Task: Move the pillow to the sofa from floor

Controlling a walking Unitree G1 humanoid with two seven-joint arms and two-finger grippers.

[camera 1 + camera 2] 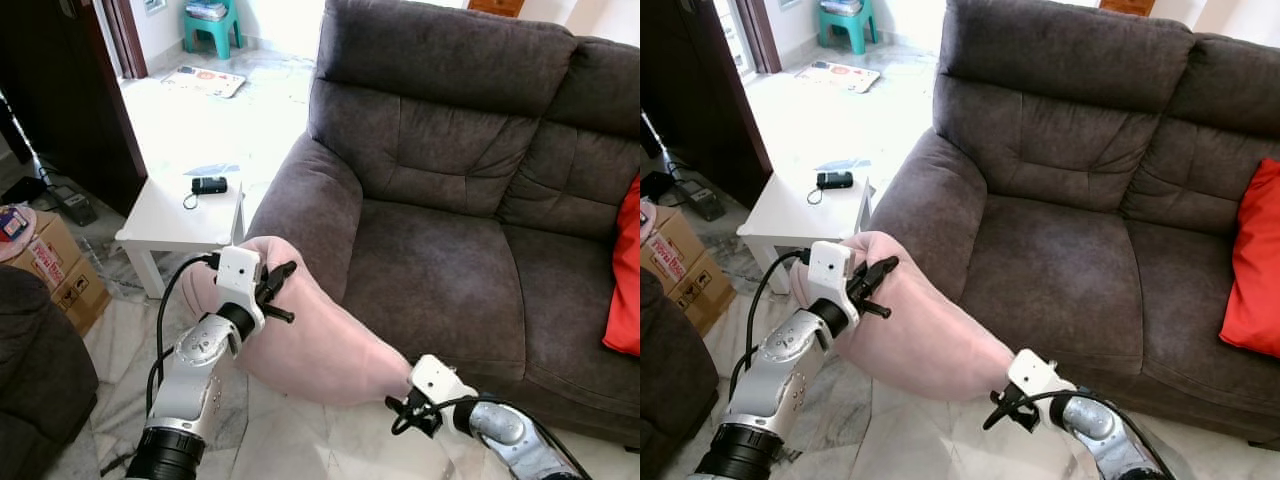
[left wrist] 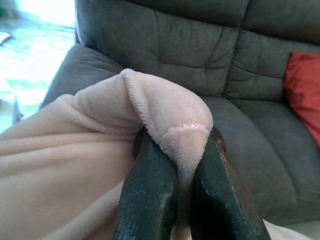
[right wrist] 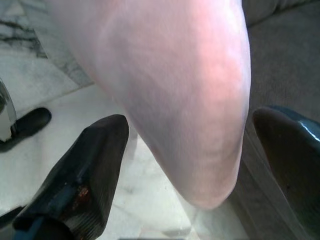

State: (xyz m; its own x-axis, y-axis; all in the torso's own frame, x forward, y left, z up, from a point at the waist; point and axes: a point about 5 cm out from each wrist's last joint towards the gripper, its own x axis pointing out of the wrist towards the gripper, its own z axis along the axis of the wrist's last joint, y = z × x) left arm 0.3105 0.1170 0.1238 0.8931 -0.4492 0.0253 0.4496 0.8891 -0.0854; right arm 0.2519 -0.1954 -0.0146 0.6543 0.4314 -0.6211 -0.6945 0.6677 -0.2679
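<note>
A pale pink pillow [image 1: 320, 340] hangs off the floor in front of the dark grey sofa [image 1: 440, 250], leaning against the sofa's left armrest and seat front. My left gripper [image 1: 285, 293] is shut on the pillow's upper corner; in the left wrist view a fold of pink fabric [image 2: 180, 115] is pinched between the two black fingers [image 2: 150, 190]. My right gripper [image 1: 405, 410] is at the pillow's lower right end, low by the sofa's front. It is open, its fingers [image 3: 100, 145] spread on either side of the pillow's rounded end [image 3: 200, 125].
A red cushion [image 1: 625, 280] lies on the sofa's right seat. A white side table [image 1: 175, 215] carrying a black device [image 1: 209, 185] stands left of the armrest. A cardboard box [image 1: 60, 265] and a dark seat [image 1: 30, 370] sit at far left. The floor is marble tile [image 1: 300, 440].
</note>
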